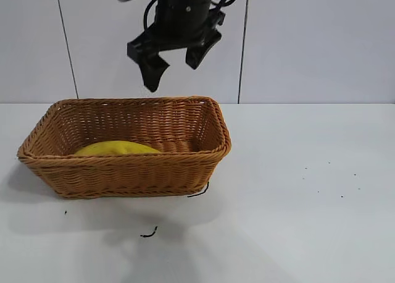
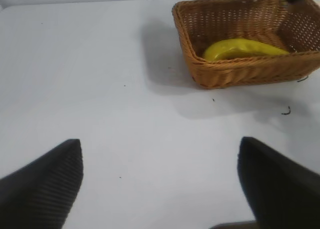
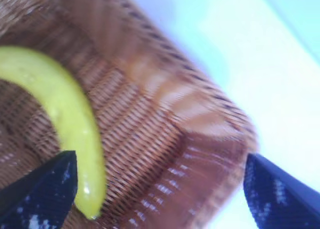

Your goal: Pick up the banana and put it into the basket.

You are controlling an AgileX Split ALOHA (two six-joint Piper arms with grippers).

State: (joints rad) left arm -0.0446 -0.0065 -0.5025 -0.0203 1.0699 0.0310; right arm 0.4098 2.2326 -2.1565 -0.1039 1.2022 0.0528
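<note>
The banana [image 1: 117, 148] is laid in the basket [image 1: 213, 150]; the open, empty right end effector [image 1: 176, 62] above at 12 o'clock could bump the rim if lowered

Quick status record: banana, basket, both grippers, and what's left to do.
banana: lying inside the basket, free of both grippers
basket: upright on the table
right gripper: open, empty, above the basket
left gripper: open, empty, over bare table away from the basket
remaining: placement looks done; probably only arm retreat left
</note>
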